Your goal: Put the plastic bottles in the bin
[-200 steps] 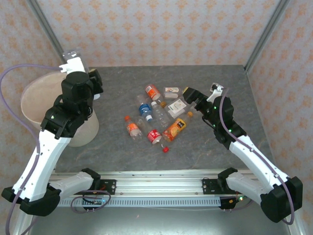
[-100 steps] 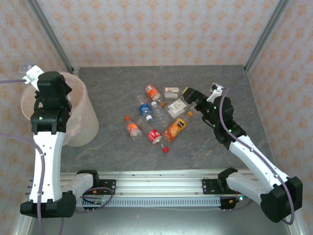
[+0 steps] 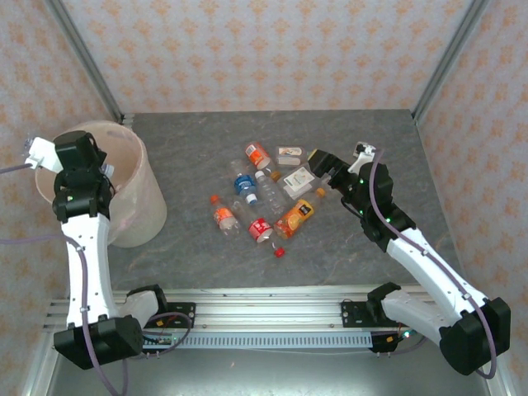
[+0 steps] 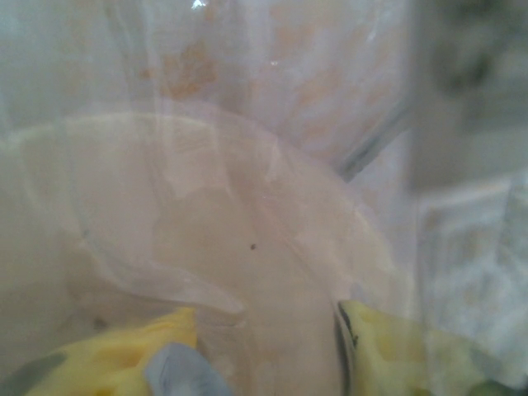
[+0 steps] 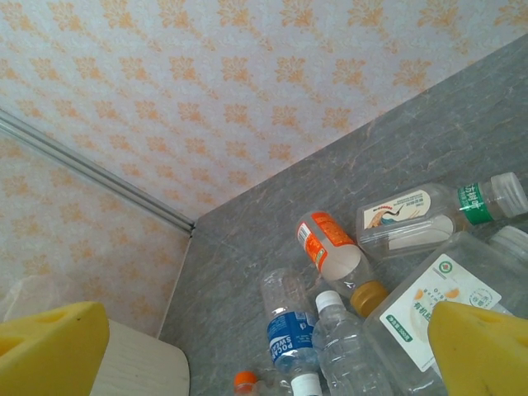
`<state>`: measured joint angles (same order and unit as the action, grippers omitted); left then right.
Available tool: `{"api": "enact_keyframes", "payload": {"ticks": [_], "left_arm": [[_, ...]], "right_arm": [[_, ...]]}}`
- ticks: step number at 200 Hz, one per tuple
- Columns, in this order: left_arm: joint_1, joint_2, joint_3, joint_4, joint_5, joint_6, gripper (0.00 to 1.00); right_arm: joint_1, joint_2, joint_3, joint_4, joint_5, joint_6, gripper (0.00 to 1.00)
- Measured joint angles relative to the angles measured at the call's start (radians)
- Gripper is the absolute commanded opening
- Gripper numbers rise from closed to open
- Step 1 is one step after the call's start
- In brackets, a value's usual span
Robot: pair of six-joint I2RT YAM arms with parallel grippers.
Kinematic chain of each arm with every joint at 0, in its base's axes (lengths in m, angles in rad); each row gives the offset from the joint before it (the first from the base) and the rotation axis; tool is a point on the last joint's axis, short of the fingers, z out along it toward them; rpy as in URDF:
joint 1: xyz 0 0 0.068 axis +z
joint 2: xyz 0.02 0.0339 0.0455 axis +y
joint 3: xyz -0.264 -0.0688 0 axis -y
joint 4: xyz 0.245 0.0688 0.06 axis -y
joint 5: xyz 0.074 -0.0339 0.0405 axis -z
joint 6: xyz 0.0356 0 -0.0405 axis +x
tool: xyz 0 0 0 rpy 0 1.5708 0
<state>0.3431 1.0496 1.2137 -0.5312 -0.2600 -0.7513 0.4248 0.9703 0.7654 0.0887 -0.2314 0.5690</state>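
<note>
**Left gripper** (image 3: 102,171): sits in the mouth of the bin (image 3: 142,206), toward its left side. The wrist view is blurred and washed out by clear plastic close to the lens. The yellow pads (image 4: 140,363) are cut off by the lower edge. They are closed in on a clear bottle (image 4: 268,330); its label and cap cannot be made out.

**Bin**: stands at the left edge of the table (image 3: 190,140), near the left wall. Its left rim is partly hidden behind the left arm, and what lies inside cannot be read.

**Bottles** (image 3: 264,194): a loose heap lying on their sides mid-table, well apart from the bin. Several overlap, so the count is uncertain. A red-capped bottle (image 3: 280,252) lies at the front of the heap.

**Right gripper** (image 3: 322,169): jaws spread wide, holding nothing, at the heap's right edge. In the wrist view its pads (image 5: 478,351) are cropped at both lower corners, and a white-labelled bottle (image 5: 437,297) lies just beside the right-hand one.

**Open room**: bare table between bin and heap, behind the heap up to the back wall, and right of the right arm.
</note>
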Motion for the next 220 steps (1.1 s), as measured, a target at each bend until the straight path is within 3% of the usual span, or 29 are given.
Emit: {"api": "enact_keyframes", "payload": {"ticks": [59,114,169,220], "left_arm": [[0.000,0.069,-0.052,0.049,-0.012,-0.240,0.51],[0.000,0.205,-0.026,0.016,-0.038,-0.424,0.68],[0.000,0.330,0.065,-0.069,-0.027,-0.508,0.90],[0.000,0.304,0.080,-0.105,-0.027,-0.516,0.93]], "right_arm": [[0.000,-0.023,0.000,-0.031,0.000,-0.017,0.99],[0.000,-0.024,0.000,-0.040,0.000,-0.018,0.99],[0.000,-0.025,0.000,-0.053,0.000,-0.018,0.99],[0.000,-0.034,0.000,-0.060,0.000,-0.021,0.99]]}}
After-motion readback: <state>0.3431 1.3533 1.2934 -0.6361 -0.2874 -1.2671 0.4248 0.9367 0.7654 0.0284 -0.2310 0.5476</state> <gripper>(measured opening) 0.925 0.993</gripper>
